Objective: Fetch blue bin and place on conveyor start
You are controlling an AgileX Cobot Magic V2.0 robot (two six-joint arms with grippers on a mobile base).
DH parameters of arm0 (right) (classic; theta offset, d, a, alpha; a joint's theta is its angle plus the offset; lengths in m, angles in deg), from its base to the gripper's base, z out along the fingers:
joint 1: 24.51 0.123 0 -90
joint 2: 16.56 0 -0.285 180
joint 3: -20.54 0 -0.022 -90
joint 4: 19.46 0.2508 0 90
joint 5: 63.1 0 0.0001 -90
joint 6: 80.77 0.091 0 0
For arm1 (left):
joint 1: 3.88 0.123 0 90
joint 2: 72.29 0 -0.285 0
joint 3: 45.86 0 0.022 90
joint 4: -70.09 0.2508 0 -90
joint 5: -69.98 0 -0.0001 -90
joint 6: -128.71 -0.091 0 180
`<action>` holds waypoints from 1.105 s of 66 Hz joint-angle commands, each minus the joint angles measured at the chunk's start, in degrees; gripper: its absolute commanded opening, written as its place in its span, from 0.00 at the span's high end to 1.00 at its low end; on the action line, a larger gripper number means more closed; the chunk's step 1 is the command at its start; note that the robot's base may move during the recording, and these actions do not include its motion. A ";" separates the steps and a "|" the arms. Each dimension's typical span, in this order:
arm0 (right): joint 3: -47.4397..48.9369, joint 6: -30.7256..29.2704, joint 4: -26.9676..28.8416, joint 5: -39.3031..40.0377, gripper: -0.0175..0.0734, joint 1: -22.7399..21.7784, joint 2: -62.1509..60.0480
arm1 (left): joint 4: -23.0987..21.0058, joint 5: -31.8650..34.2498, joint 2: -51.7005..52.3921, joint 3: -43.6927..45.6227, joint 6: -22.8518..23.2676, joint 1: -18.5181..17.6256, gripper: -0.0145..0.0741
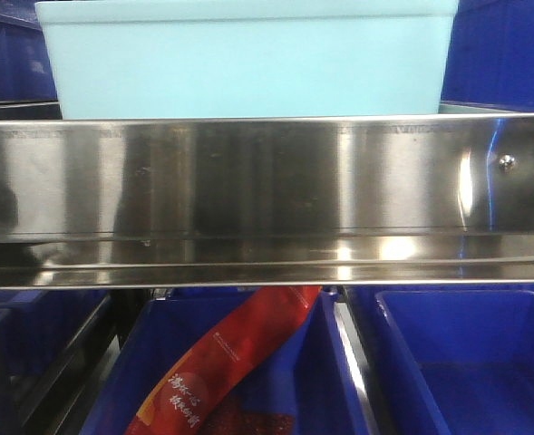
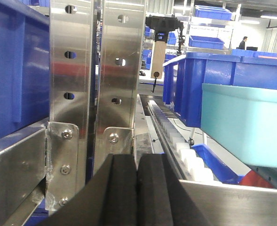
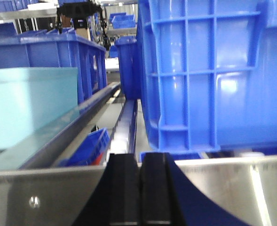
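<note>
The light turquoise blue bin [image 1: 248,59] stands on the shelf behind the shiny steel rail [image 1: 267,181], filling the top middle of the front view. It also shows at the right of the left wrist view [image 2: 246,125] and at the left of the right wrist view [image 3: 30,106]. My left gripper [image 2: 137,162] is shut and empty, low in front of the rail, left of the tub. My right gripper [image 3: 139,160] is shut and empty, right of the tub. Neither touches it. The conveyor start is out of view.
Dark royal-blue ribbed bins flank the tub: one at the left [image 2: 16,70] and a big one at the right [image 3: 213,70]. Perforated steel shelf uprights [image 2: 96,66] stand close ahead of the left gripper. Below the rail are blue bins [image 1: 466,362], one holding a red packet [image 1: 230,362].
</note>
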 commanded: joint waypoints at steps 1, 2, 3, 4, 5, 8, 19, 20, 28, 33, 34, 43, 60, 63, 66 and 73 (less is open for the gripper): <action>-0.01 -0.18 0.28 4.73 0.99 0.20 -0.20 | -0.68 2.74 0.19 0.20 -0.08 0.02 0.96; -0.01 -0.18 0.28 4.86 0.99 0.20 -0.20 | -0.80 3.26 0.19 0.20 -0.08 0.02 0.96; -0.01 -0.18 0.28 5.02 0.99 0.20 -0.20 | -1.00 3.63 0.19 0.20 -0.08 0.02 0.96; 0.16 -0.18 0.28 5.02 0.99 0.20 -0.20 | -1.11 3.85 0.19 0.20 -0.08 0.02 0.96; 0.85 -0.18 0.28 4.90 0.99 0.20 -0.20 | -1.11 3.87 0.19 0.20 -0.08 0.02 0.96; 3.95 -0.18 0.28 3.54 0.99 0.20 -0.20 | -0.98 2.82 0.19 1.79 -0.08 0.02 0.96; 19.46 -0.18 0.28 -13.13 0.95 0.20 1.68 | 0.64 -8.80 -1.05 14.34 -0.08 0.02 0.94; 20.64 -0.18 0.28 -14.40 0.93 0.20 2.36 | 0.75 -9.68 -1.50 15.38 -0.08 0.02 0.92; 28.05 -0.18 0.28 -20.27 0.67 0.20 9.32 | 0.88 -15.18 -6.65 22.66 -0.08 0.02 0.73; 30.23 -0.18 0.28 -19.82 0.47 0.20 13.82 | 0.88 -16.87 -10.53 26.23 -0.08 0.02 0.56; 30.39 -0.18 0.28 -19.54 0.42 0.20 14.61 | 0.88 -16.87 -11.23 26.57 -0.08 0.02 0.53; 30.97 -0.18 -1.28 -14.63 0.17 0.20 21.56 | 4.91 -15.76 -18.06 29.13 -0.08 0.02 0.32; 41.35 -4.33 -1.80 -17.22 0.19 6.59 33.82 | 7.12 -20.69 -30.43 40.25 -0.08 -13.42 0.30; 43.68 -4.33 -1.67 -19.23 0.19 8.52 36.47 | 7.12 -22.77 -34.12 42.91 -0.08 -16.25 0.30; 46.22 -4.33 -1.38 -22.19 0.19 9.88 39.84 | 6.91 -25.54 -37.62 45.81 -0.08 -18.83 0.30; 53.84 -4.33 -0.16 -29.36 0.19 11.49 47.44 | 6.91 -31.73 -46.70 54.15 0.08 -23.37 0.30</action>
